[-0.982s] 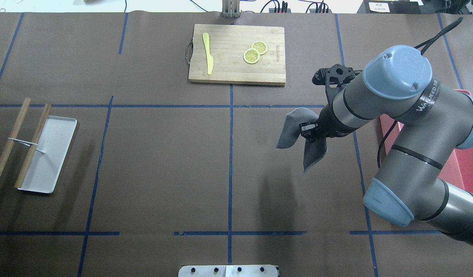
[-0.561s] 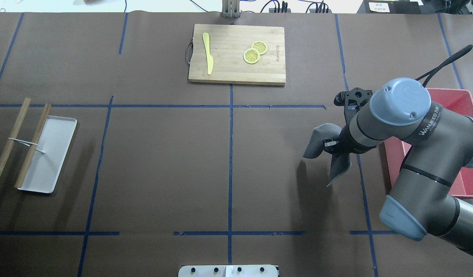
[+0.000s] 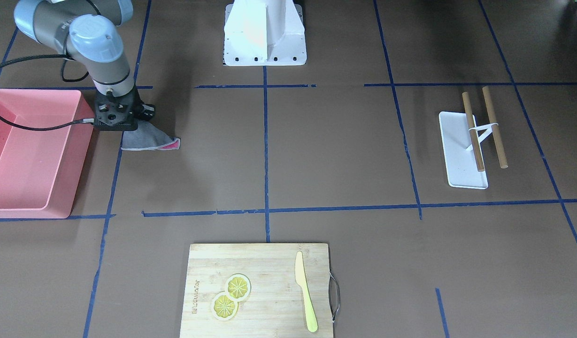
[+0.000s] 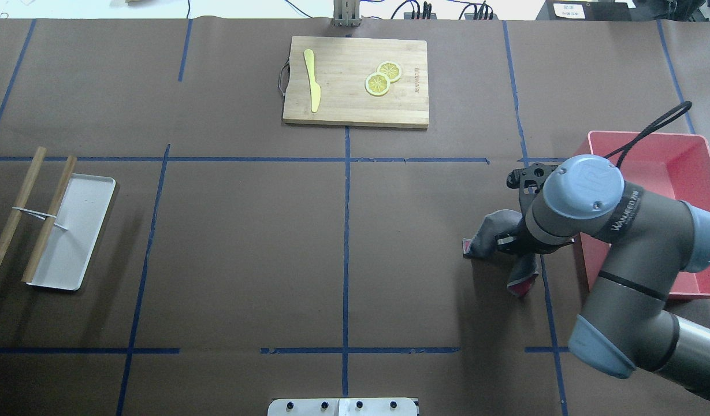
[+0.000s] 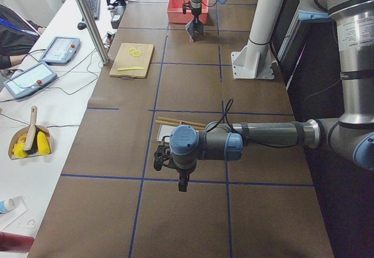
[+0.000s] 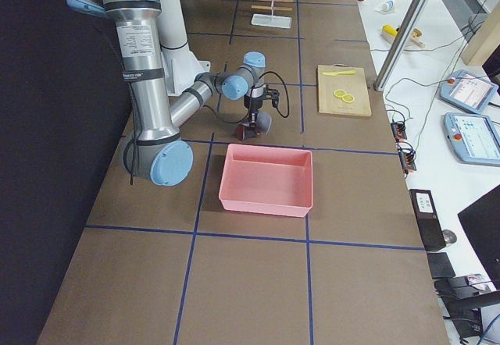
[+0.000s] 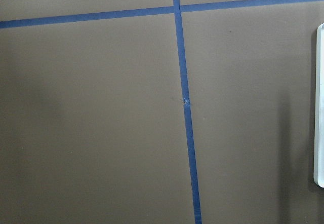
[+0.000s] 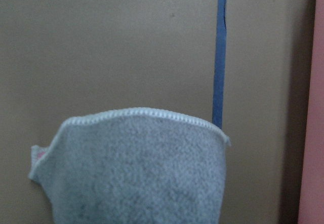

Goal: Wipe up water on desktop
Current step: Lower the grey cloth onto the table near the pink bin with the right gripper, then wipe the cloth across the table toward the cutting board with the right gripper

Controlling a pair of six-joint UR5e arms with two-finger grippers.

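The brown desktop [image 4: 245,242] with blue tape lines fills the overhead view. I see no water on it. My right gripper [image 4: 508,241] is shut on a grey cloth [image 4: 486,233] with a red underside, held low beside the red bin. The cloth's lower corners rest on the desktop in the front-facing view [image 3: 147,139]. The cloth fills the bottom of the right wrist view [image 8: 136,168] and hides the fingers. My left gripper [image 5: 183,185] shows only in the exterior left view, well above the desktop near the white tray. I cannot tell if it is open or shut.
A red bin [image 4: 672,190] stands just right of the cloth. A wooden cutting board [image 4: 356,81] with a yellow knife and lemon slices lies at the far middle. A white tray [image 4: 71,231] with two wooden sticks lies at the left.
My right arm has moved right and toward the robot, and lower, carrying the cloth. The cloth hung free before and now touches the desktop beside the red bin.
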